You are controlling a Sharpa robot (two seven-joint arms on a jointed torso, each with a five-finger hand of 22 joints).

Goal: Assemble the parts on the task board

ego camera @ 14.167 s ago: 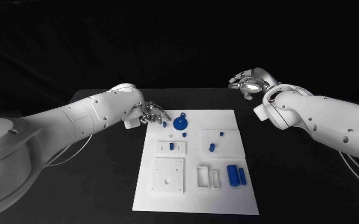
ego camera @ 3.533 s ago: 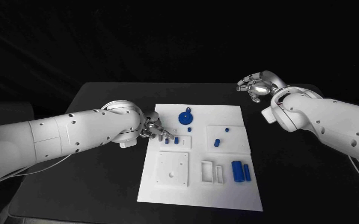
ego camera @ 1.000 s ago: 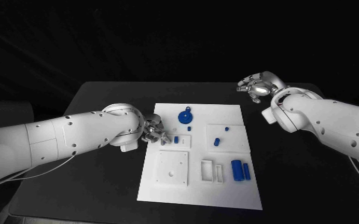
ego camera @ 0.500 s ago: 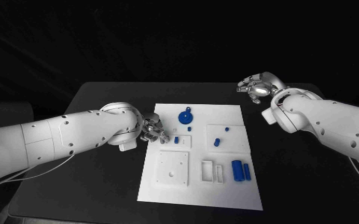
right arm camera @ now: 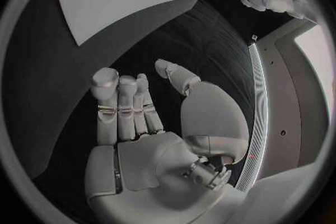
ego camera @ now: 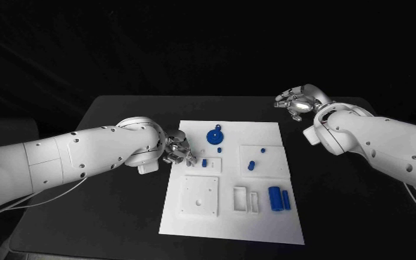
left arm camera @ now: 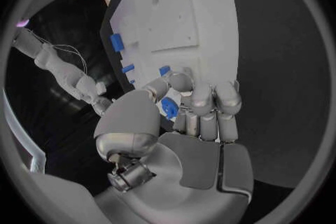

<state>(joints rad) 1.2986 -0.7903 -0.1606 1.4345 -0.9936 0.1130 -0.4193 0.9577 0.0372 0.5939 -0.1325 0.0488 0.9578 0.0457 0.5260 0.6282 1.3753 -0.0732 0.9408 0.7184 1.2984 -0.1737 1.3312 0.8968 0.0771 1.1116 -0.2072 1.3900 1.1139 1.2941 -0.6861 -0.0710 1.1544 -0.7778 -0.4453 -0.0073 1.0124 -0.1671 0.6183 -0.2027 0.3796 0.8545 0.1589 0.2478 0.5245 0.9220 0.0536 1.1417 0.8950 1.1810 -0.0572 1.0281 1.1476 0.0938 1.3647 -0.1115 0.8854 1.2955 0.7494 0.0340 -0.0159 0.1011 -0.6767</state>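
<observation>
Fingers of the left hand (ego camera: 178, 150) clench a small blue part (left arm camera: 168, 107) beside the task board (ego camera: 260, 224); loosened, it could drop.

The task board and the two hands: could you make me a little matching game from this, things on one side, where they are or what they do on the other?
Things:
1. left hand
2. right hand
3. round blue disc
4. pair of blue cylinders

Places or states:
A. far part of the task board
B. open, raised beyond the board's right far corner
C. at the board's left edge, fingers curled
D. near right part of the board

Pairs: 1-C, 2-B, 3-A, 4-D
</observation>
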